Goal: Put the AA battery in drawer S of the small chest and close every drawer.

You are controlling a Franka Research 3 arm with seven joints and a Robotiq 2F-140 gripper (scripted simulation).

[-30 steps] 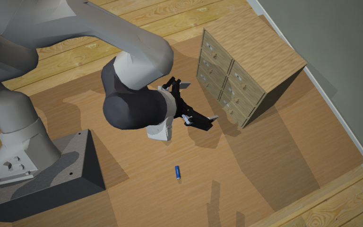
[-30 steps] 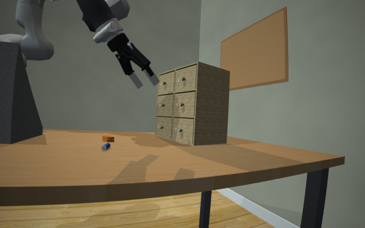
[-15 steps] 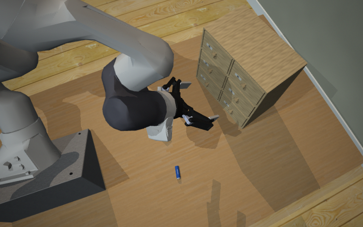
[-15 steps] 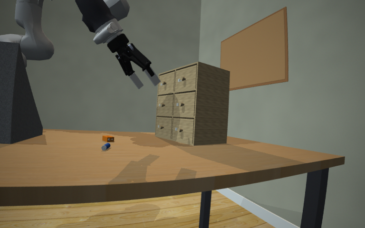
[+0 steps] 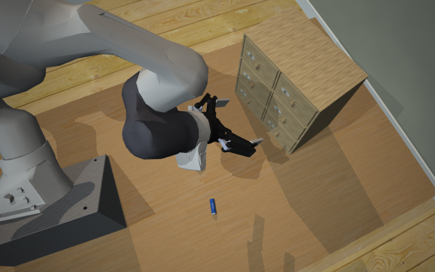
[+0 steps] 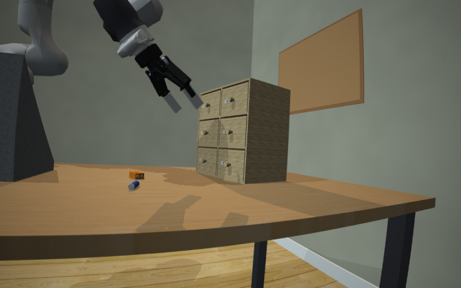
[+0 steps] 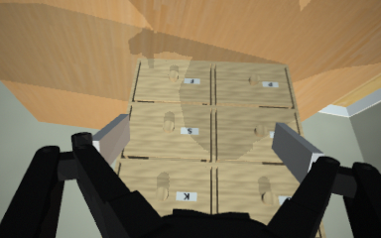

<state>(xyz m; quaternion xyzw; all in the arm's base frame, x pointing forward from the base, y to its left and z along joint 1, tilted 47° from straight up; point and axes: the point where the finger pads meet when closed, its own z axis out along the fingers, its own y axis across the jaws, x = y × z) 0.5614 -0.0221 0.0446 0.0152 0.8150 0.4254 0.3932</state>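
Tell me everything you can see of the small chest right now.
The small chest is a light wood-grain box standing upright on the table, near the wall. Its front holds six drawers in two columns of three, each with a knob and a small white label; all look pushed in. The S drawer sits in the middle row. Nothing touches it but the table.

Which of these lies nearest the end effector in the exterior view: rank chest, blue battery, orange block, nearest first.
1. The chest, just right of the open end effector, at its top drawers.
2. The orange block, down on the table, lower left.
3. The blue battery, just below and in front of the block; only slightly farther.
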